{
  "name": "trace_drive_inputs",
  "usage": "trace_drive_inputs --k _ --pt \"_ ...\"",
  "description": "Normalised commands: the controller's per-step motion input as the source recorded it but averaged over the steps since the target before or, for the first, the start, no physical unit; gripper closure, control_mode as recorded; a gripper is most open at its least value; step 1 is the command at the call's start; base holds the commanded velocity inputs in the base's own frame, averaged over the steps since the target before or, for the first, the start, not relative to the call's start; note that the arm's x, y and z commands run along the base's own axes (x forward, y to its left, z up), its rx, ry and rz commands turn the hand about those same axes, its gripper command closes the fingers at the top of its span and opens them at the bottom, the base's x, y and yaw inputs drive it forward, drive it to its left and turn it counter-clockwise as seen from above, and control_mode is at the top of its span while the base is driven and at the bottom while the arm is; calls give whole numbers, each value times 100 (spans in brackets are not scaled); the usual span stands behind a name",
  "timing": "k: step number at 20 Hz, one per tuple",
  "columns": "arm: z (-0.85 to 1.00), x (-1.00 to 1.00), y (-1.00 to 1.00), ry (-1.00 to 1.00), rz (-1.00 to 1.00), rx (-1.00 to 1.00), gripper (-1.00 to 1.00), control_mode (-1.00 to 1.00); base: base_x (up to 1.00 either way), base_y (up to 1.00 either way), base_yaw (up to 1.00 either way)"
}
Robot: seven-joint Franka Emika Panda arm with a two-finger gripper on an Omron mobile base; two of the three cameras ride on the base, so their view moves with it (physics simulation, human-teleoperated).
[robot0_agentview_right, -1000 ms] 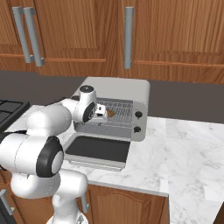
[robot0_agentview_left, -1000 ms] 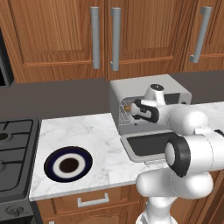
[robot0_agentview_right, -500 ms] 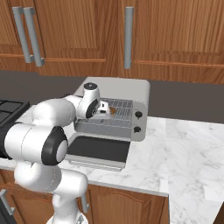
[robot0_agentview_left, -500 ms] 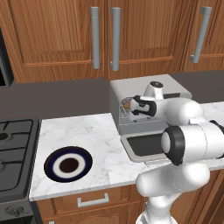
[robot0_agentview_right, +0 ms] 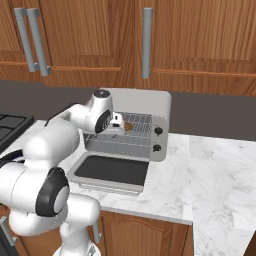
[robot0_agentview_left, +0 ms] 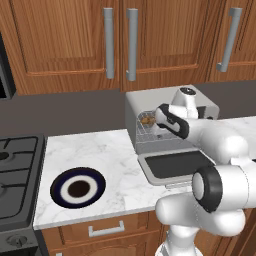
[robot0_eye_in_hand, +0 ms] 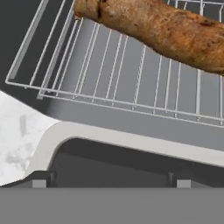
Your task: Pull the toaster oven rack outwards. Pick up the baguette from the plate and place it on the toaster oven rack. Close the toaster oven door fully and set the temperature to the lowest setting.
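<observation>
gripper (robot0_eye_in_hand: 111,183): jaws spread wide, nothing held, hovering over the toaster oven door (robot0_agentview_left: 180,165) | baguette (robot0_eye_in_hand: 162,30): laid on the toaster oven rack (robot0_eye_in_hand: 113,72), near its back edge | rack: seated in the toaster oven (robot0_agentview_right: 150,107) at the counter's (robot0_agentview_left: 105,155) back edge | door: folded down flat | plate (robot0_agentview_left: 77,186): seen near the counter's front-left corner

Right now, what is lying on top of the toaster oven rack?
The baguette lies on the toaster oven rack, toward its back. The rest of the wire grid is bare. The hand view crops the baguette's far end.
</observation>
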Motion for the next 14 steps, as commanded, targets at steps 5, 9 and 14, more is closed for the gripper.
trace_drive_inputs --k 5,9,14 --pt "33 -57 -39 -1 -2 7 -100 -100 0 0 0" --pt "0 -57 -63 0 -12 12 -100 -100 0 0 0" --pt "5 -56 -73 0 -23 17 -100 -100 0 0 0"
